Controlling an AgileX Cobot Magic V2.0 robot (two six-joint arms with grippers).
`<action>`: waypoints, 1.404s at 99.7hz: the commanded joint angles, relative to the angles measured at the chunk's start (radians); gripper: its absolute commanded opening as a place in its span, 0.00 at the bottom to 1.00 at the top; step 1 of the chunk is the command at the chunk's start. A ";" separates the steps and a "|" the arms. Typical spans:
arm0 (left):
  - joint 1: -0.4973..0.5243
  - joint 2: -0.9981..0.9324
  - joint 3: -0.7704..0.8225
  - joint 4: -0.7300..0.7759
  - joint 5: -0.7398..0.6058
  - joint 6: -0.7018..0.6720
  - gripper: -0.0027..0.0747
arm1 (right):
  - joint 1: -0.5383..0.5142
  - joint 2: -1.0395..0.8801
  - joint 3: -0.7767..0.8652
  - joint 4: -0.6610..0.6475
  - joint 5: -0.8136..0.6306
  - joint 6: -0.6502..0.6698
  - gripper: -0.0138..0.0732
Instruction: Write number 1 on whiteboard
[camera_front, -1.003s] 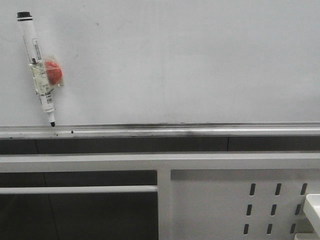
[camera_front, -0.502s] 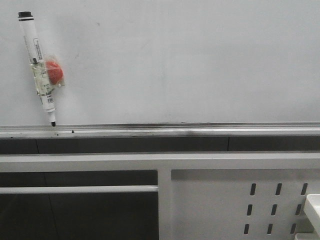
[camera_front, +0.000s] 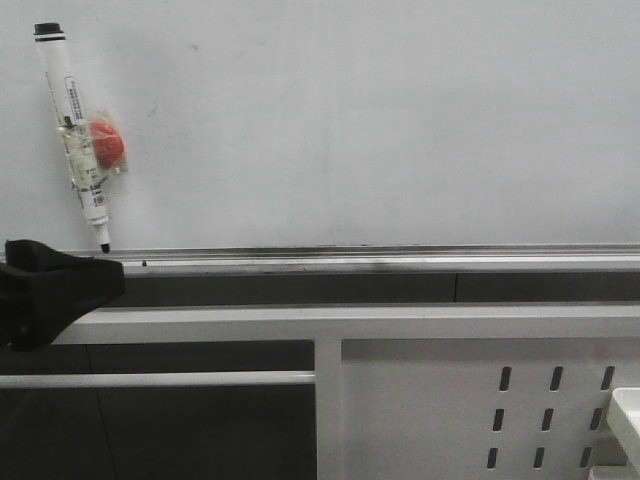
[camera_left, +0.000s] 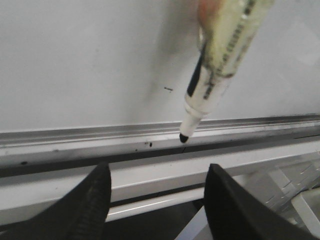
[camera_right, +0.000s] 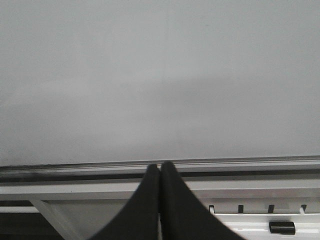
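The whiteboard fills the upper part of the front view, a plain glossy white face with a silver tray rail running along its lower edge. No black stroke for the number 1 shows anywhere on the board in any of the views; only a few faint specks mark it.

A white marker pen with a black cap at its top leans against the board near its left side, tilted, tip down, with the tip touching or just above the rail. A red blob is taped to the pen's side about halfway along its body. In the left wrist view the same pen hangs tip down over the rail, its black tip at the rail's edge.

The left gripper shows at the lower left of the front view, a dark shape below the rail and just under the pen. From its own camera the left gripper has its two fingers spread wide apart with nothing between them, below the pen and not touching it.

The right gripper has its fingers pressed together, empty, facing the bare board above the rail.

Below the rail, a white metal frame crosses the front view, with a slotted panel at lower right.
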 joint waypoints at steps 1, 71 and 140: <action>-0.010 -0.022 -0.036 -0.007 -0.237 -0.022 0.51 | 0.002 0.020 -0.029 0.000 -0.077 -0.013 0.08; -0.010 -0.142 -0.103 0.019 -0.228 0.019 0.01 | 0.002 0.020 -0.029 0.000 -0.081 -0.013 0.08; -0.087 -0.199 -0.216 0.926 0.314 -0.014 0.01 | 0.516 0.236 -0.230 0.013 0.280 -0.258 0.08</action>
